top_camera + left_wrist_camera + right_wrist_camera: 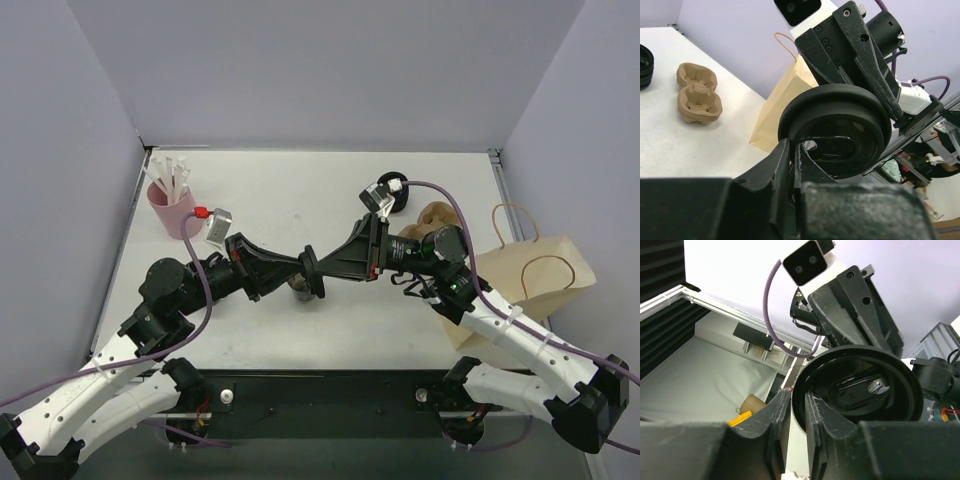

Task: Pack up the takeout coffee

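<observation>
A black round lid [836, 125] hangs in the air between both grippers, above the middle of the table. My left gripper [794, 149] is shut on its rim from the left side. From the opposite side my right gripper [798, 401] is shut on the same rim. In the top view the two grippers meet at the lid [311, 264], held edge-on. Just below it a small dark cup [300, 291] stands on the table with no lid on it; most of it is hidden by the fingers.
A pink cup of white sticks [172, 205] stands at the far left. A brown paper bag [530, 270] lies at the right edge, with a pulp cup carrier [432, 222] and a stack of black rings [398, 197] behind it.
</observation>
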`<state>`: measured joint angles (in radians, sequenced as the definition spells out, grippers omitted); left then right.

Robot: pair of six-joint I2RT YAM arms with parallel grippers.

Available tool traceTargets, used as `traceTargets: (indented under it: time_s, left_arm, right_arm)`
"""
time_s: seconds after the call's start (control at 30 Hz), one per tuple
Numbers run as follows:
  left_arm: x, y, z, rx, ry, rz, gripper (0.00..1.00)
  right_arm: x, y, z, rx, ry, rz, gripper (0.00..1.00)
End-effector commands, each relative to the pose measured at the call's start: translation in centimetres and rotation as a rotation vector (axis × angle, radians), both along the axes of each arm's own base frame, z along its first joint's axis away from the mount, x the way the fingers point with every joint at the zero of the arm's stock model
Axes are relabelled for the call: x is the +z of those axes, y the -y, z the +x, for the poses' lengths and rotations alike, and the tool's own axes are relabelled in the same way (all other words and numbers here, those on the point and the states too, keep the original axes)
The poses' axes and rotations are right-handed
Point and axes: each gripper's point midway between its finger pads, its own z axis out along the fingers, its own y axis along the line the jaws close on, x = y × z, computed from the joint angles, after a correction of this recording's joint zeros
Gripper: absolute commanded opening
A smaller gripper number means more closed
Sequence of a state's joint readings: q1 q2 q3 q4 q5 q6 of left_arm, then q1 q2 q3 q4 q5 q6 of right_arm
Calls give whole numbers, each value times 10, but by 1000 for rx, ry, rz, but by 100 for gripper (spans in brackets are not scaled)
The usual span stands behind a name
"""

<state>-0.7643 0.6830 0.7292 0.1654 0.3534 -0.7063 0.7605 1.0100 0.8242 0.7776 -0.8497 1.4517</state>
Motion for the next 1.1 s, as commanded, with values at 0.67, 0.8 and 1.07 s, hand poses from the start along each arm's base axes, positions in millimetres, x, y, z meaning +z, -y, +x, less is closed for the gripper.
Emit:
traceTargets:
  time_s: [0.67, 0.8, 1.07]
  left_arm:
    - [-113, -97, 53, 556, -447, 817, 0]
    - [-141, -74, 71, 514, -530, 920, 0]
    - [-180, -45, 101, 467, -643, 1025, 0]
  right_arm:
    - [-107, 109, 53, -567, 287, -920, 82]
    - [-115, 118, 56, -595, 307, -971, 82]
    - [-133, 124, 53, -576, 320, -1016, 82]
